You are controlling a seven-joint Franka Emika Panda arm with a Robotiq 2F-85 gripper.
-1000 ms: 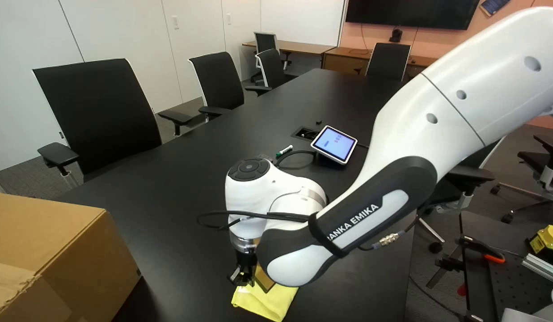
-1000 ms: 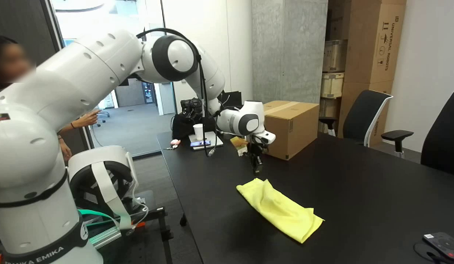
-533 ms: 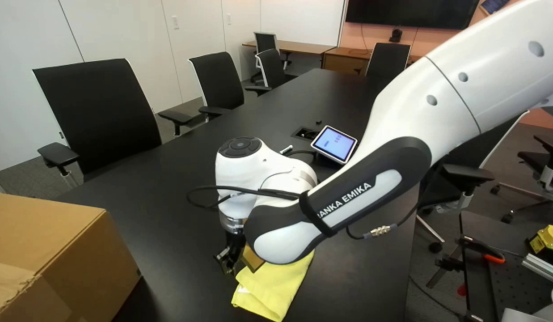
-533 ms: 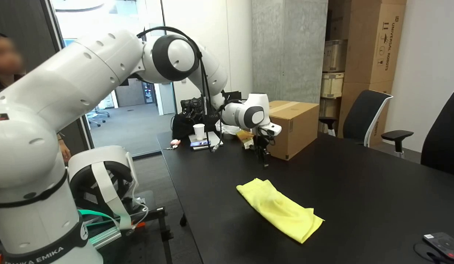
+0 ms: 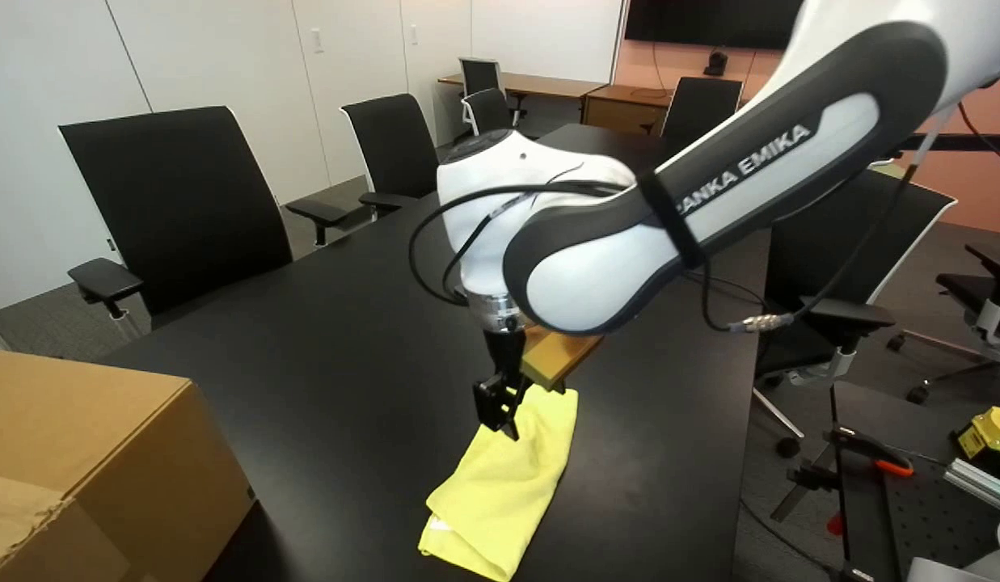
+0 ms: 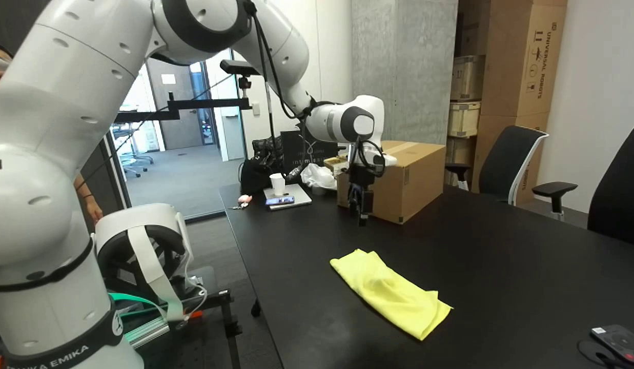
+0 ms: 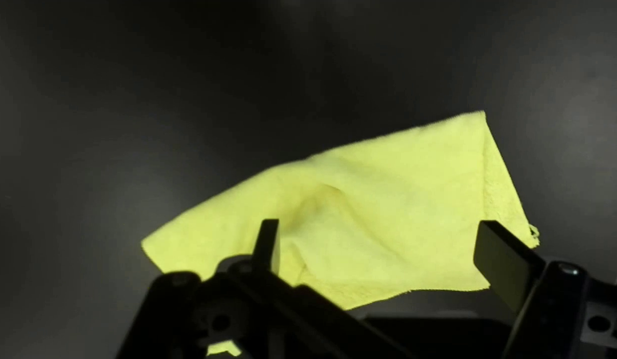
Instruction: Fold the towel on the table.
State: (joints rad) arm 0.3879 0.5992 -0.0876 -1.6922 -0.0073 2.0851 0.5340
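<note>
Wrist view showed the rumpled yellow towel (image 7: 378, 199), with the desk (image 7: 138, 124) beneath it and the hand (image 7: 380, 247) above it, spread wide and empty. Pinching only the towel's top layer would likely bunch it and spoil the fold.

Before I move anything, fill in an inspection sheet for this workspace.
Surface: glossy black table, reflecting light.
Job's things: yellow towel on the table, seemingly folded over, wrinkled mid-cloth.
Clutter: cardboard box on the table; white cup and phone on an apparent laptop.
Gripper: open, holding nothing, apart from the towel.
Cables: black cables looped along the arm.
Surroundings: office chairs beside the table; person partly visible behind the arm.
</note>
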